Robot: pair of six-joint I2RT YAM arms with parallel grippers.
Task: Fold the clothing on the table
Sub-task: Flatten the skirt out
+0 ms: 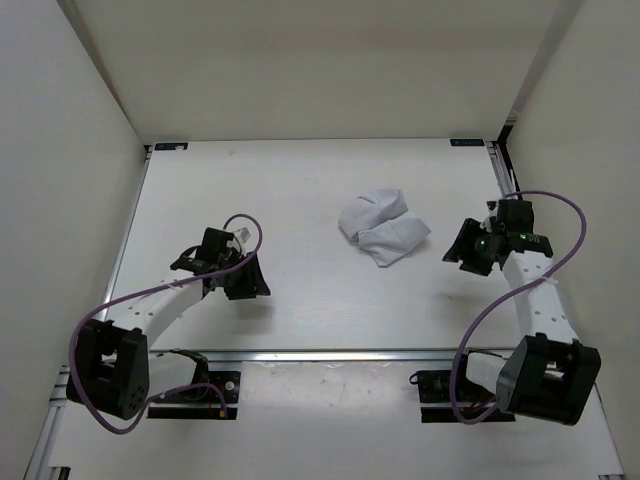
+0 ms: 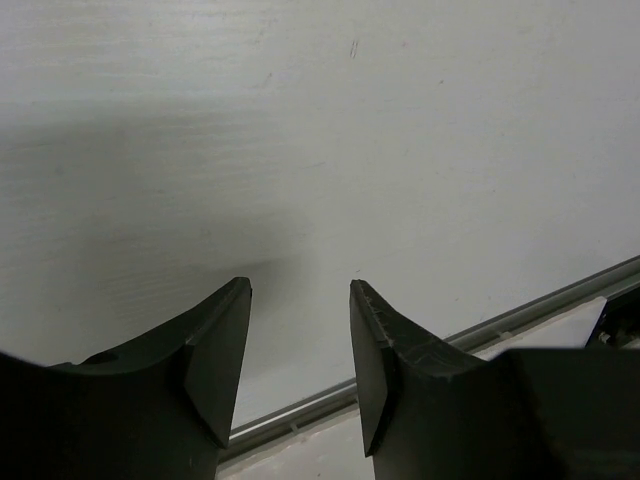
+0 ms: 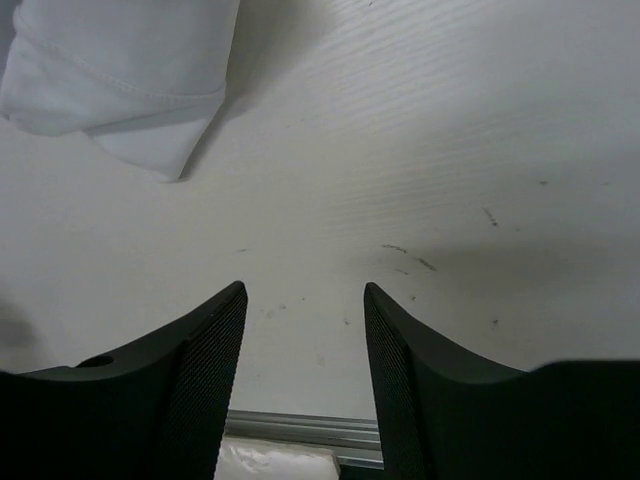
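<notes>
- Right gripper point(image 1: 463, 250): jaws part open, nothing between them. In my wrist view point(image 3: 305, 300) I see only bare table point(image 3: 450, 150) in the gap.
- Left gripper point(image 1: 243, 278): also part open and holding nothing. Its wrist view point(image 2: 298, 300) shows tabletop and the near rail point(image 2: 520, 320), no fabric.
- Both hang low over the table, neither touching the clothing.
- Clothing point(image 1: 385, 228): a bunched white lump, right of table centre and about midway between the near and far edges. It's closer to the right edge than the left.
- Key relation: the lump sits between the two grippers but near the right one and well apart from the left.
- From the right gripper it lies to the left and slightly toward the far edge. It shows in the top-left corner of the right wrist view point(image 3: 120, 70), ahead of the fingers and off to one side, with a hemmed edge facing the camera.
- Long axis, as far as a crumpled heap has one: roughly diagonal, far-left to near-right. The near-right lobe points toward the right gripper.
- My read: the right arm should take first contact at that near-right lobe. The left has to cross toward centre before it can help spread or fold.
- Can't tell corners from folds in the heap, so I can't pick a grasp point with confidence.
</notes>
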